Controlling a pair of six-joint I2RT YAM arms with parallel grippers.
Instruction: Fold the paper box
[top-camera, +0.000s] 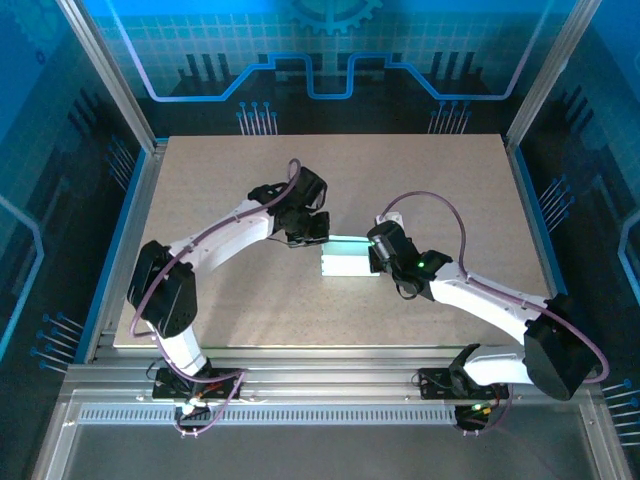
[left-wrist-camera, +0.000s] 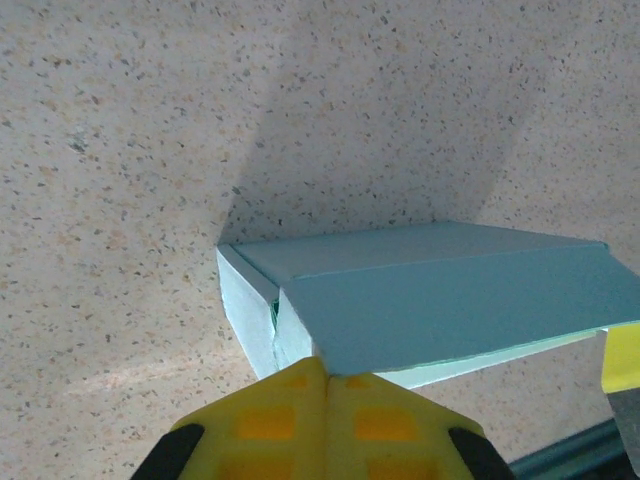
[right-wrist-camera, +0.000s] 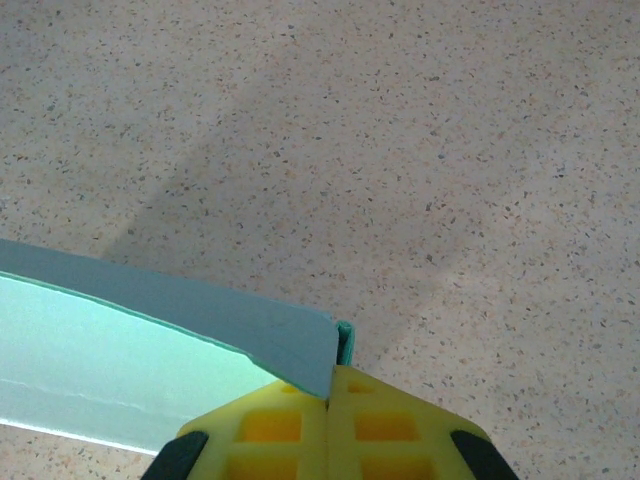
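Observation:
The paper box (top-camera: 347, 258) is pale mint card and lies partly folded in the middle of the table. In the left wrist view the box (left-wrist-camera: 440, 300) has one end wall standing, and a top flap slopes over it. My left gripper (left-wrist-camera: 325, 366) is shut, its yellow tips touching the near corner of that flap. From the top view, the left gripper (top-camera: 316, 236) is at the box's far left corner. My right gripper (top-camera: 374, 256) is at the box's right end. It is shut too (right-wrist-camera: 329, 398), with the corner of a flap (right-wrist-camera: 200, 310) resting against its closed tips.
The speckled beige table (top-camera: 230, 190) stretches open on all sides of the box. Aluminium frame rails (top-camera: 130, 210) and blue walls border it. A yellow finger (left-wrist-camera: 622, 358) of the right gripper appears at the right edge of the left wrist view.

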